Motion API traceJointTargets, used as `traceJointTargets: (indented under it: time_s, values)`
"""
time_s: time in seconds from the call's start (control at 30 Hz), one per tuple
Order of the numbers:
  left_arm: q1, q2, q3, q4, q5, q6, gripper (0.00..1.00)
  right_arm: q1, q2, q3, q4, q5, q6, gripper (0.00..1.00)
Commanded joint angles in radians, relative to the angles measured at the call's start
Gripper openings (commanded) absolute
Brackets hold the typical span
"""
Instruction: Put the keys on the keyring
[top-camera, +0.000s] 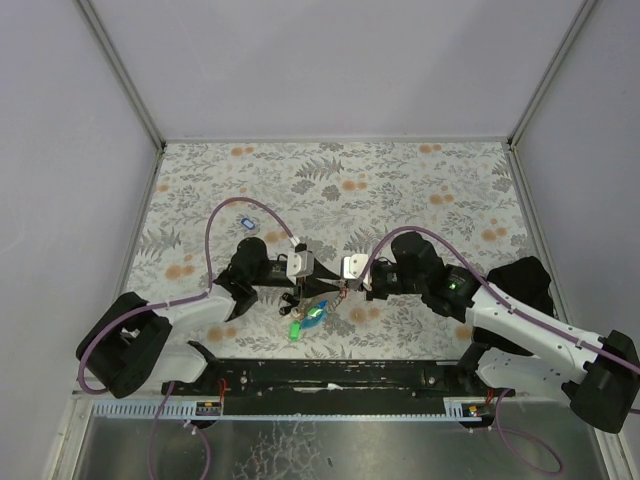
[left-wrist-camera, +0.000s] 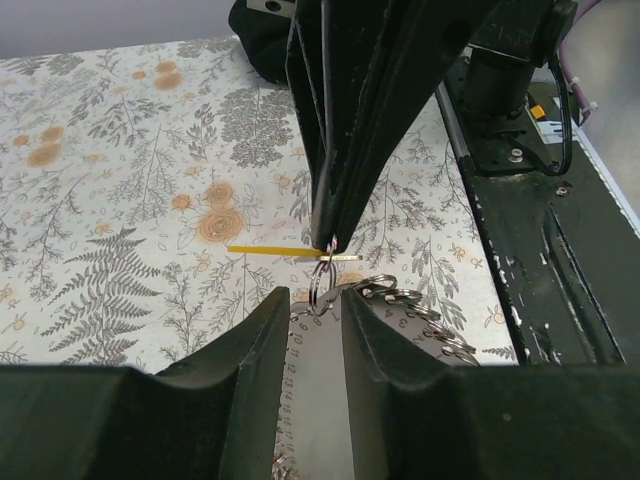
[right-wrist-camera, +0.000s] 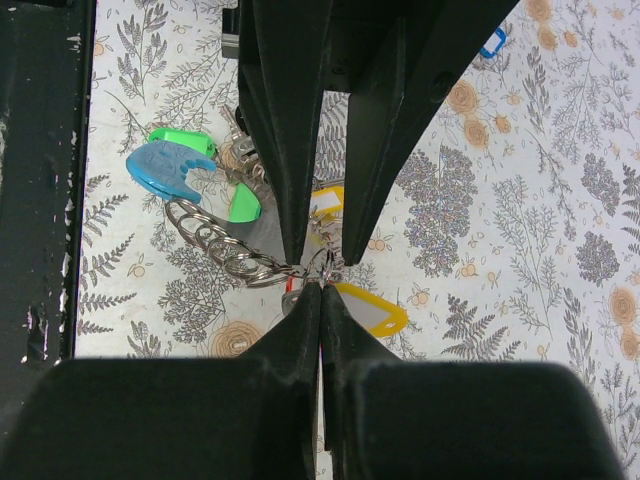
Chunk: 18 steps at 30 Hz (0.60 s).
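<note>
Both arms meet over the near middle of the table (top-camera: 400, 190), and the keyring (right-wrist-camera: 322, 268) hangs between them. The right gripper (right-wrist-camera: 320, 290) is pinched tight on the thin ring. The left gripper (left-wrist-camera: 315, 296) faces it with its jaws narrow around the thin ring. From here I can't tell whether its pads are actually touching.

The light-blue strap (right-wrist-camera: 160, 168) and the keys (right-wrist-camera: 185, 140), with green and yellow caps, lie bunched just left of the ring. One blue-capped key (top-camera: 246, 222) sits well apart, far and to the left.

It looks like the ring is being steadied for threading. Next, the left side needs a firm hold, so that one hand can fetch that loose key.
</note>
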<state>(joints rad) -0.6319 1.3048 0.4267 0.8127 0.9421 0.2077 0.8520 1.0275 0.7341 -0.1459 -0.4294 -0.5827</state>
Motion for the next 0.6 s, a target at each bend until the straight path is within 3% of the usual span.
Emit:
traceJointTargets:
  time_s: [0.0, 0.23, 0.43, 0.57]
  values:
    - [0.008, 0.001, 0.039, -0.020, 0.055, 0.007, 0.26, 0.009, -0.019, 0.061, 0.034, -0.024, 0.013, 0.00]
    - [0.008, 0.035, 0.074, -0.065, 0.089, 0.006, 0.21, 0.010, -0.010, 0.076, 0.038, -0.030, 0.005, 0.00]
    - [0.008, 0.060, 0.115, -0.147, 0.121, 0.026, 0.00, 0.010, -0.003, 0.080, 0.029, -0.028, 0.002, 0.00]
    - [0.014, 0.037, 0.095, -0.127, 0.067, -0.011, 0.00, 0.010, -0.044, 0.064, 0.029, 0.002, 0.012, 0.00]
